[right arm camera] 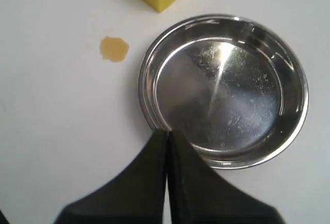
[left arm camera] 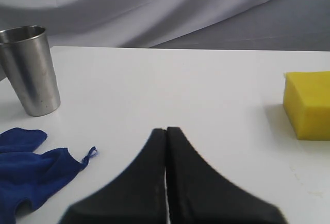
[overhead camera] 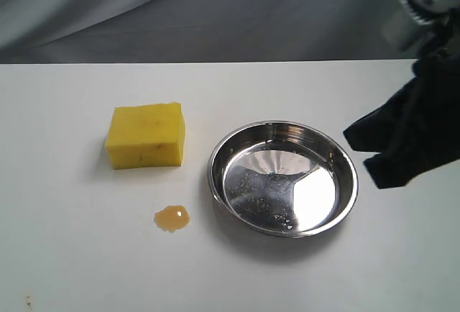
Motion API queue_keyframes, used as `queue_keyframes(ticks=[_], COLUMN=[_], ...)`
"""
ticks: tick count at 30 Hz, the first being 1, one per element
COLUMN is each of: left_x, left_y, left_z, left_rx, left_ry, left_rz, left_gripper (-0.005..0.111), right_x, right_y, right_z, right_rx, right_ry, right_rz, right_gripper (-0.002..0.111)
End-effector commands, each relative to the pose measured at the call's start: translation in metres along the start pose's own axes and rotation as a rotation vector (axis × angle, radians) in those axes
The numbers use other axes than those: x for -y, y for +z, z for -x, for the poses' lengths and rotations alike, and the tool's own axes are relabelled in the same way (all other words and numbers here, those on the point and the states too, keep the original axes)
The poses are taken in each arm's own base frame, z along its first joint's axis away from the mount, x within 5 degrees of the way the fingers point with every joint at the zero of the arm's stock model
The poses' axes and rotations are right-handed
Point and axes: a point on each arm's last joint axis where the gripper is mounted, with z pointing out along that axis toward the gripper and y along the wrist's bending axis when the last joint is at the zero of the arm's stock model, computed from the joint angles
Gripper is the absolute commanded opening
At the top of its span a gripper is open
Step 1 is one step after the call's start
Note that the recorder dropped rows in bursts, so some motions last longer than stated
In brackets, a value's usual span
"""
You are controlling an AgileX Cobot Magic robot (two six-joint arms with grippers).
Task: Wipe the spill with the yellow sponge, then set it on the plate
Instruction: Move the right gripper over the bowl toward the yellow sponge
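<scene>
Nothing is wiped yet.
I see the yellow sponge point(overhead camera: 146, 136) beside the plate point(overhead camera: 213, 175), the spill point(overhead camera: 172, 218) near both. My left gripper point(left arm camera: 166, 130) and right gripper point(right arm camera: 168, 132) are squeezed tight together, empty.

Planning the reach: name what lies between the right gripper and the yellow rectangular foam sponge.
The round stainless-steel plate lies between the right gripper and the yellow sponge, in the exterior view.

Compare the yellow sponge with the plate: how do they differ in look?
The yellow sponge is a matte, porous rectangular block; the plate is a round, shiny steel dish. The sponge is solid and narrower; the plate is hollow, shallow and wider. Both rest on the white table, neither held.
</scene>
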Motion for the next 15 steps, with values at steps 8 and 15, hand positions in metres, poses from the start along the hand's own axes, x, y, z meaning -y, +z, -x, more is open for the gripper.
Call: queue_keyframes(ticks=[8, 15], left_x=[0.000, 0.000], left_y=[0.000, 0.000], left_z=[0.000, 0.000], left_rx=[0.007, 0.007], left_ry=[-0.003, -0.003], left_rz=[-0.006, -0.006], left_gripper=[0.000, 0.000], right_x=[-0.002, 0.008], right_y=[0.059, 0.090], right_z=[0.067, 0.110], right_rx=[-0.203, -0.195], right_ry=[-0.079, -0.085], right_rz=[0.009, 0.009], right_gripper=[0.000, 0.000])
